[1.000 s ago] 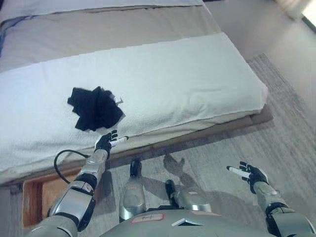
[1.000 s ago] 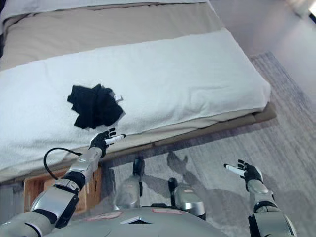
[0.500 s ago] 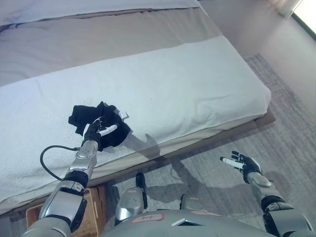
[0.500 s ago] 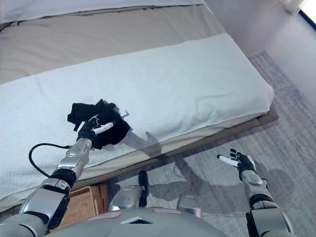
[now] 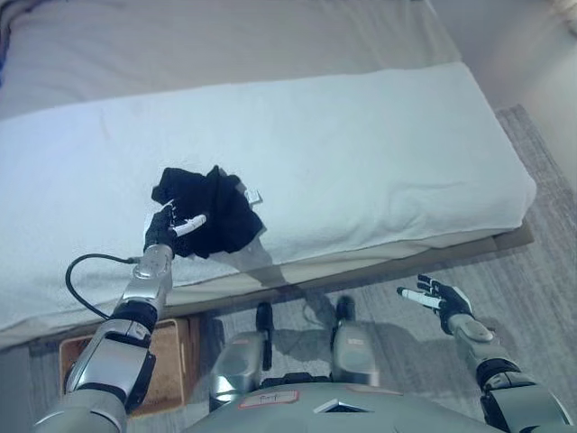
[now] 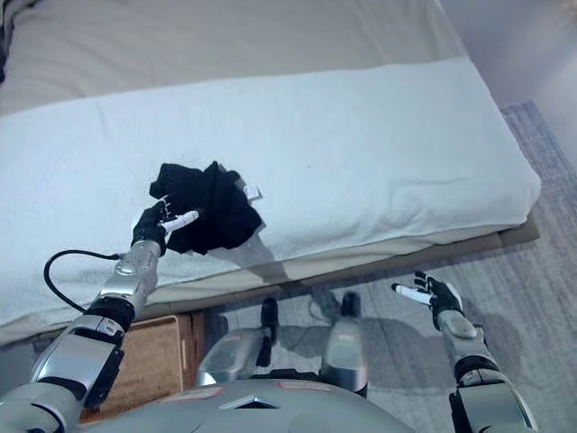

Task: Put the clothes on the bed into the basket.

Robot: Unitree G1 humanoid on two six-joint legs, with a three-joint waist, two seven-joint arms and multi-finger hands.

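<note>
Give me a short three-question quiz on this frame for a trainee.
1. True or false: the black garment lies on the white blanket.
2. Which hand is at the garment? A) left hand B) right hand
3. Where does the basket stand?

Key:
1. True.
2. A; the right hand hangs open over the rug.
3. On the floor by the bed's near edge, under the left arm.
</note>
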